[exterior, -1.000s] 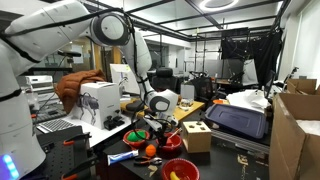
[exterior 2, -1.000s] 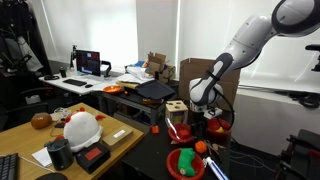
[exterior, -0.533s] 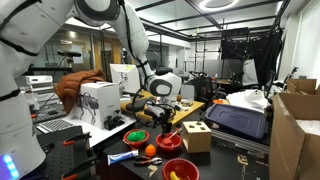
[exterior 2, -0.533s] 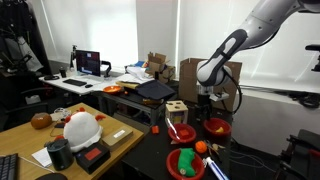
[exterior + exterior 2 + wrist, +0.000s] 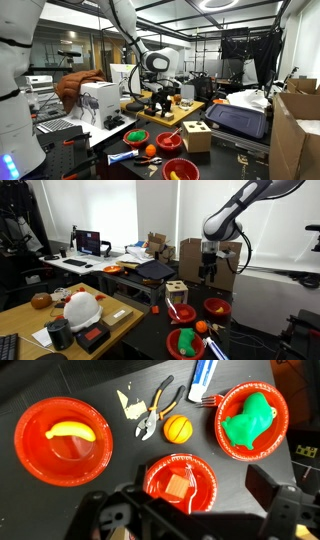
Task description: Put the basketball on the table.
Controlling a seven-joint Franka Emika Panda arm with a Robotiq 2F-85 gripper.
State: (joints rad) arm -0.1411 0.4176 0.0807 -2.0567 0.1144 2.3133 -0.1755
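The basketball [image 5: 178, 428] is a small orange ball resting on the black table [image 5: 100, 380], next to the pliers [image 5: 155, 412] and between the red bowls. It also shows in both exterior views [image 5: 151, 151] [image 5: 200, 327]. My gripper [image 5: 185, 510] is open and empty. It hangs high above the table, over a red bowl [image 5: 180, 485] that holds a tan cube. In both exterior views [image 5: 160, 100] [image 5: 208, 270] the gripper is well above the ball and clear of it.
A red bowl with a banana [image 5: 62, 442] lies at the left of the wrist view and a red bowl with a green object [image 5: 253, 422] at the right. A wooden block [image 5: 196, 135] stands near the bowls. A white-and-orange rounded object [image 5: 80, 308] sits on a side desk.
The arm has risen straight up from just above the bowls to well over the table. The ball stays on the table.
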